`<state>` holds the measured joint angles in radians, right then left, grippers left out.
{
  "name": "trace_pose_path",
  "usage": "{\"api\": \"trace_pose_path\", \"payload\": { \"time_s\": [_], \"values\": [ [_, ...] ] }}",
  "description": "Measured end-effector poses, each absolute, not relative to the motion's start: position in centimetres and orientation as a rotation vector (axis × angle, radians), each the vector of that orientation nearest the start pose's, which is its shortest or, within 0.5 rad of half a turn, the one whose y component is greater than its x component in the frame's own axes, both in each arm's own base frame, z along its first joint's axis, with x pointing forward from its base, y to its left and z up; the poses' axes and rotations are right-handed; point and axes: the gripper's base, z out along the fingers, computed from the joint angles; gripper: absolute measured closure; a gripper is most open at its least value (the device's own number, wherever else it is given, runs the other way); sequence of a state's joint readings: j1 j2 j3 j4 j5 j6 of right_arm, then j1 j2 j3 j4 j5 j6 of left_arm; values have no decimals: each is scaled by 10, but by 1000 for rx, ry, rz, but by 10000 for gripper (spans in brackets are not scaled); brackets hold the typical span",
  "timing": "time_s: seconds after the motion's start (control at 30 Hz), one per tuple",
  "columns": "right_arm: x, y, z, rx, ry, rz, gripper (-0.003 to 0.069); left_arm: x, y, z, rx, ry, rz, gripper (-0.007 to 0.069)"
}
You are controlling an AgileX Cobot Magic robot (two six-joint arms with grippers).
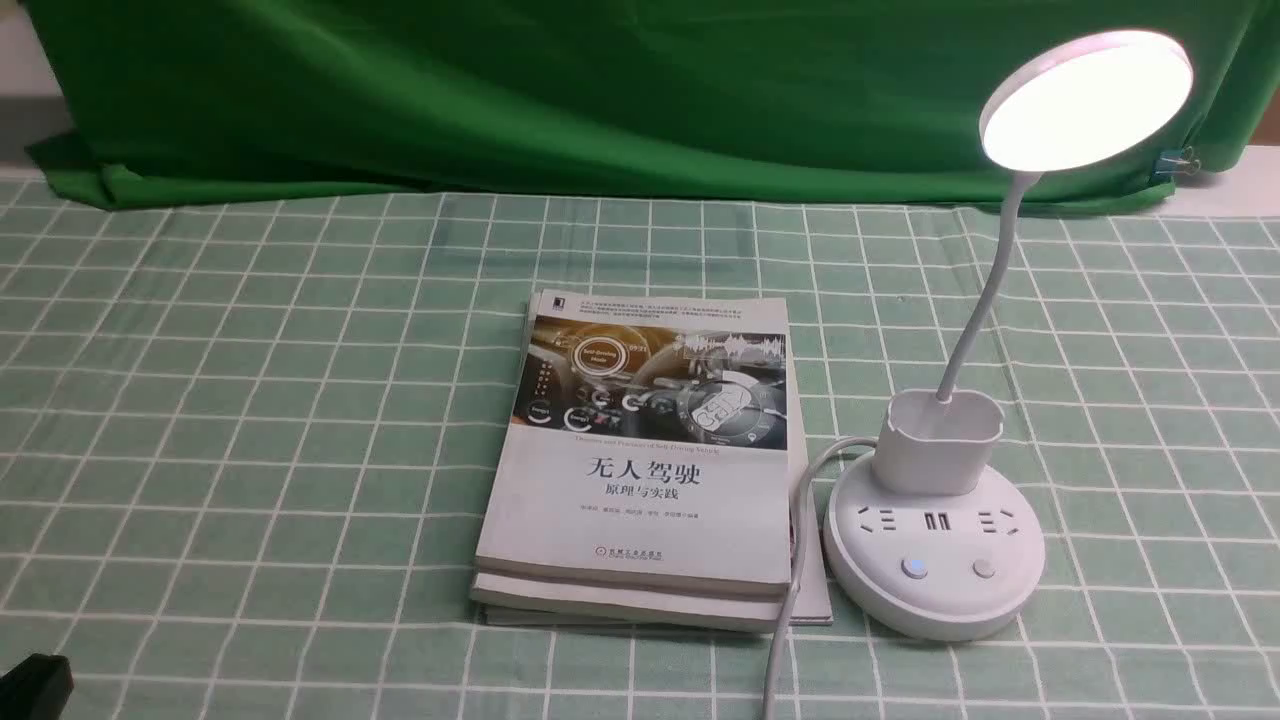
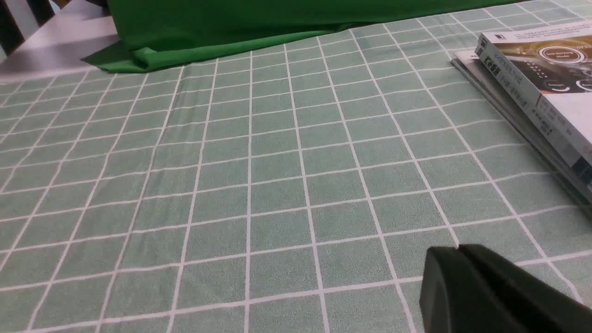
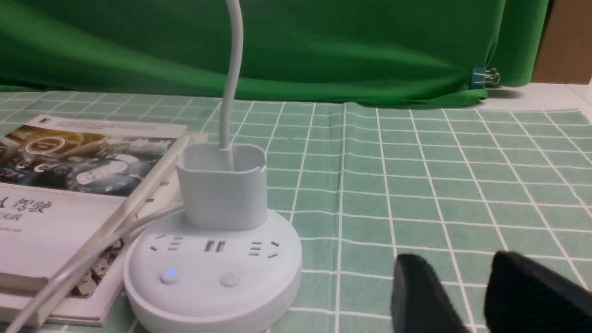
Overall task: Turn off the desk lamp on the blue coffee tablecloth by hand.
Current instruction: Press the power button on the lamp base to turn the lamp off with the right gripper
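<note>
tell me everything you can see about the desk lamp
The desk lamp is white, plastic-looking and lit: its round flat head glows brightly, tilted toward the robot. A thin bendy neck curves down into a cup holder on a round base with sockets, USB ports and two buttons, the left one glowing blue. It stands upright on the checked tablecloth, just right of a stack of books; its white cord leaves the base and crosses the books' near corner.

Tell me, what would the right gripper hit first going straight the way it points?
Probably nothing near: the right gripper, jaws open, points over bare tablecloth beside the desk lamp, not at it. The green backdrop cloth looks first in line, though depth is unclear.
</note>
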<state>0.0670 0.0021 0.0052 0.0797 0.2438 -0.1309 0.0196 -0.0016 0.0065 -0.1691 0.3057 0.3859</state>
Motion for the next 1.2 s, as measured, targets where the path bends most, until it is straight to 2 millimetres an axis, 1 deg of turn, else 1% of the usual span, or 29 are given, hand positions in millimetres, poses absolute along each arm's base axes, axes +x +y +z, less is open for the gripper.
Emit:
{"api": "trace_pose_path", "payload": {
  "time_s": [1.0, 1.07, 1.1, 1.2],
  "values": [
    [55, 5, 190, -115, 1724, 29, 418, 54, -4, 184, 219, 1778, 130, 624],
    [56, 6, 191, -91, 1713, 51, 418, 54, -4, 184, 219, 1778, 130, 624],
    [56, 6, 194, 1, 1683, 136, 418, 54, -4, 184, 219, 1778, 130, 624],
    [57, 5, 202, 195, 1587, 319, 418, 54, -4, 184, 219, 1778, 130, 624]
  ]
}}
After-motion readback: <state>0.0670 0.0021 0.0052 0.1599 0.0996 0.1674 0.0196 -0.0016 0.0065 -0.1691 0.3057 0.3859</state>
